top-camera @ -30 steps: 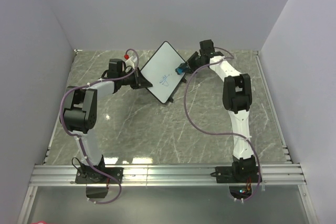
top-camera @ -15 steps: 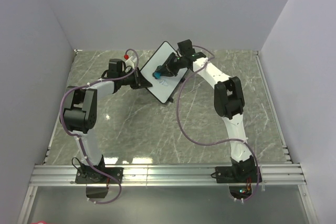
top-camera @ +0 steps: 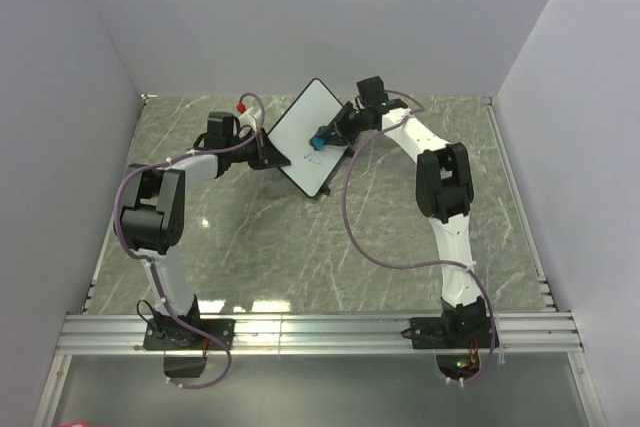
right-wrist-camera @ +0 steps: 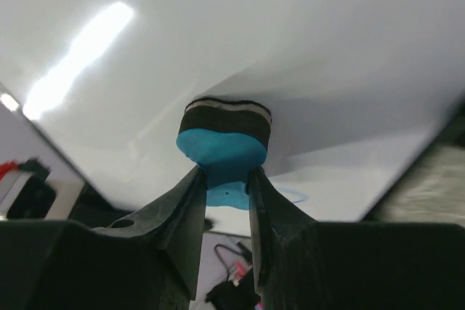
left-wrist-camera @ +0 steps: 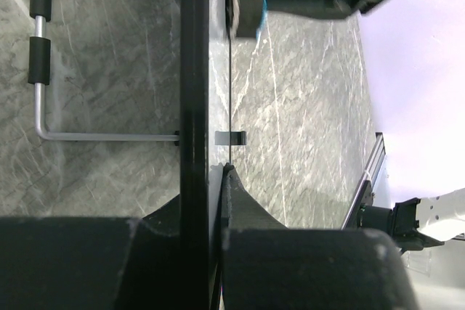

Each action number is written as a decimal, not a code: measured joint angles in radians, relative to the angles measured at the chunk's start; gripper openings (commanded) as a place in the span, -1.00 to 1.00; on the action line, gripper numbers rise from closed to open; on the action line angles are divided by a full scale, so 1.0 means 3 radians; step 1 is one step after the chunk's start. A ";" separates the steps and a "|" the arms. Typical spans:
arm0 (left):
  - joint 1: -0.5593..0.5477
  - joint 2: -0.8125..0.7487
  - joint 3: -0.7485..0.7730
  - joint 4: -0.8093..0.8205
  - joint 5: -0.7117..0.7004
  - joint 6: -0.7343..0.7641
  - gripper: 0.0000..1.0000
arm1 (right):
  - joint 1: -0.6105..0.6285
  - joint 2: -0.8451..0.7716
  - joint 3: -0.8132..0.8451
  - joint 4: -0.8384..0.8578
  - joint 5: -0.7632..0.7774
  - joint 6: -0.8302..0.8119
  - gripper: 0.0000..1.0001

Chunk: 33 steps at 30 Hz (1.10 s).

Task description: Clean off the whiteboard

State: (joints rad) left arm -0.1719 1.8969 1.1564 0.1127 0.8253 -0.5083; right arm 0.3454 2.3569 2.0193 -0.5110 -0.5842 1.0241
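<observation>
The whiteboard (top-camera: 305, 127) stands tilted at the far middle of the table, with a blue scribble (top-camera: 311, 155) near its centre. My left gripper (top-camera: 262, 150) is shut on its left edge; in the left wrist view the board's black frame (left-wrist-camera: 194, 70) runs between my jaws. My right gripper (top-camera: 326, 137) is shut on the blue eraser (top-camera: 319, 142), whose felt face presses on the board just above the scribble. In the right wrist view the eraser (right-wrist-camera: 223, 149) sits between my fingers against the white board (right-wrist-camera: 240, 41), with a blue line (right-wrist-camera: 290, 194) beside it.
A metal wire stand (left-wrist-camera: 43, 63) shows behind the board in the left wrist view. A red knob sits on the left arm. Grey walls close the table's back and sides.
My right gripper swept the eraser left across the board, then came back right to the scribble. The scribble looks smaller than a second ago. The left arm has not moved.
</observation>
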 measured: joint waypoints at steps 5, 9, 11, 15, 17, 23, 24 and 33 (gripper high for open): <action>-0.0003 -0.0001 0.0000 0.0000 0.0000 0.0001 -0.99 | -0.0086 -0.0009 -0.0083 -0.0193 0.0225 -0.0209 -1.00; -0.0001 -0.0003 0.0000 -0.0003 0.0001 0.0006 -0.99 | -0.0023 -0.0225 -0.0530 -0.0137 0.0284 -0.0281 -1.00; -0.0001 -0.0003 0.0000 -0.0005 0.0001 0.0014 -0.99 | 0.0036 -0.0276 -0.0641 -0.0170 0.0285 -0.0301 -1.00; 0.0001 -0.0003 0.0000 -0.0005 0.0001 0.0028 -0.99 | 0.0161 -0.0252 -0.0462 -0.0398 0.0323 -0.0431 -1.00; 0.0001 -0.0003 0.0000 -0.0005 0.0000 0.0028 -0.99 | 0.0253 -0.0201 -0.0262 -0.0543 0.0331 -0.0483 -1.00; 0.0001 -0.0004 0.0000 -0.0008 -0.0005 0.0025 -0.99 | 0.0449 0.0058 0.0504 -0.0823 0.0275 -0.0492 -1.00; 0.0001 -0.0004 0.0000 -0.0008 -0.0008 0.0025 -0.99 | 0.0458 0.0099 0.0609 -0.0835 0.0258 -0.0482 -1.00; -0.0001 -0.0005 0.0000 -0.0017 -0.0015 0.0023 -0.99 | 0.0436 0.0135 0.0619 -0.0690 0.0153 -0.0403 -1.00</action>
State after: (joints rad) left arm -0.1722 1.8954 1.1564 0.1078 0.8207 -0.5014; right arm 0.4763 2.3974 2.2051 -0.7181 -0.5385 0.9031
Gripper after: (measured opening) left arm 0.099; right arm 0.334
